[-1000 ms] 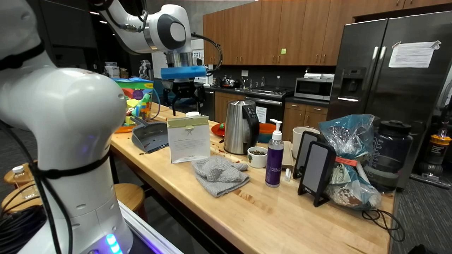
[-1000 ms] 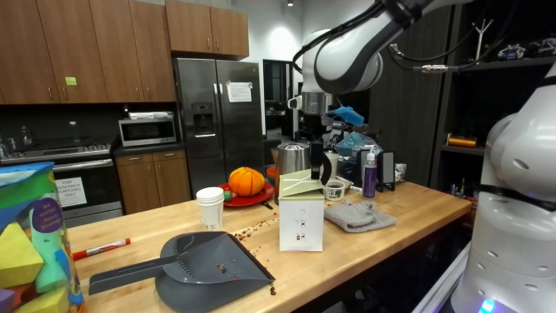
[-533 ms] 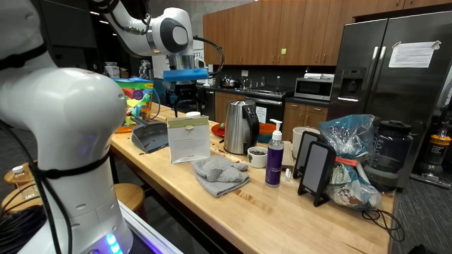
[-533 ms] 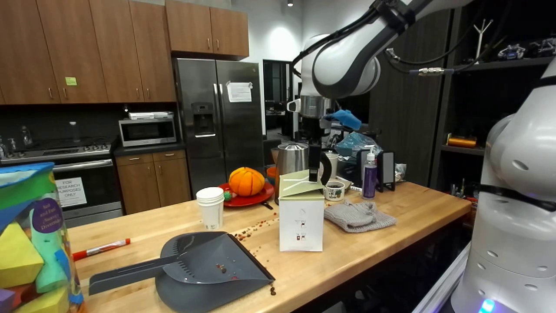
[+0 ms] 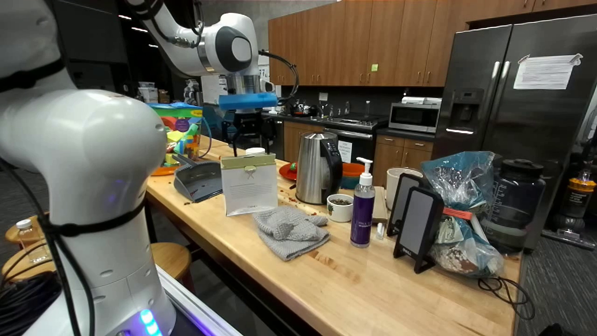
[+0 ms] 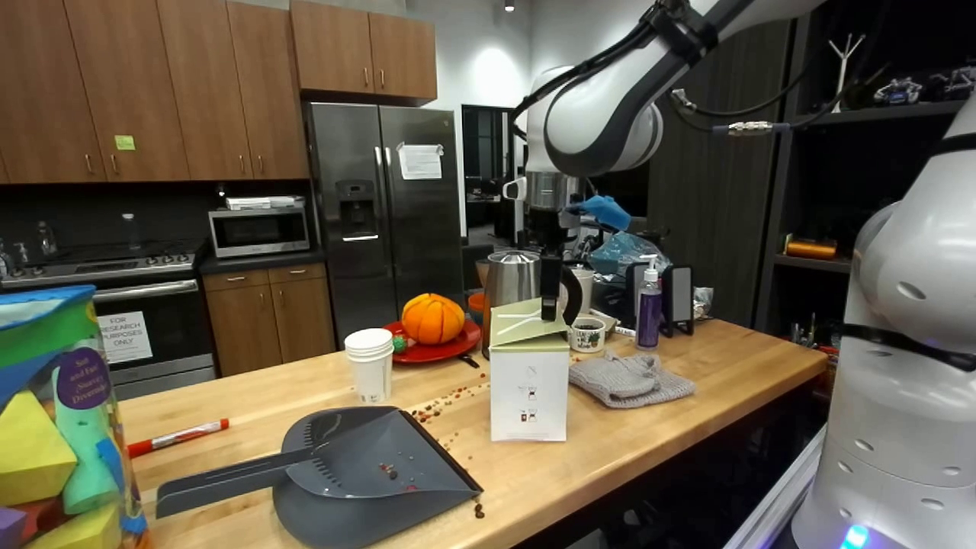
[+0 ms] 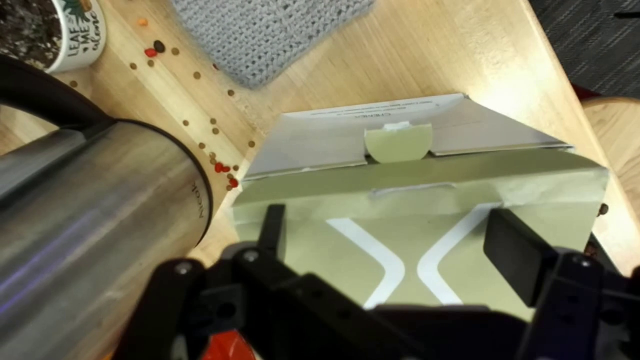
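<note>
With fingers (image 7: 515, 255) spread well apart, grasping nothing, aimed down at the green lid (image 7: 410, 205) of a white carton (image 6: 529, 396), set upright on the worktop (image 5: 336, 280) directly beneath them, evidently so as to turn that lid upward. Cannot tell whether touching it. Flanked closely on one side by a steel kettle (image 5: 310, 172), with its handle (image 5: 332, 161) turned away from the fingers, leaving only smooth metal toward them. Flanked on the other, lower down, by a grey dustpan (image 6: 328, 503), laid flat with its lip (image 6: 438, 450) toward scattered grains (image 6: 435, 408), likely for collecting them. Farther from the fingers, past the carton, bordered by a loosely bunched grey cloth (image 5: 291, 231). On the opposite side, backed by paper cups (image 6: 371, 374), nested presumably to save room.
</note>
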Tool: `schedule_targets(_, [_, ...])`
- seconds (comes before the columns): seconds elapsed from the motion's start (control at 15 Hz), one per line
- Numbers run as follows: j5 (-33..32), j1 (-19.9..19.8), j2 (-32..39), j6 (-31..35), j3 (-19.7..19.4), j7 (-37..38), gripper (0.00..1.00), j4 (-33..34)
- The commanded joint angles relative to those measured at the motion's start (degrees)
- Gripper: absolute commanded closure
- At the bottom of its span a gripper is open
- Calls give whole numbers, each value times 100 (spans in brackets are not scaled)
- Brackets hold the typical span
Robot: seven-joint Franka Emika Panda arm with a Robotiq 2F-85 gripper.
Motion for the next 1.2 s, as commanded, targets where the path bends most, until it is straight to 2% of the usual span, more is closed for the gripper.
schedule_targets(0.0, [-30,-33,117,-20,-67,-63,0,115])
schedule_targets(1.13, [96,-42,476,-27,-150,-178,0,236])
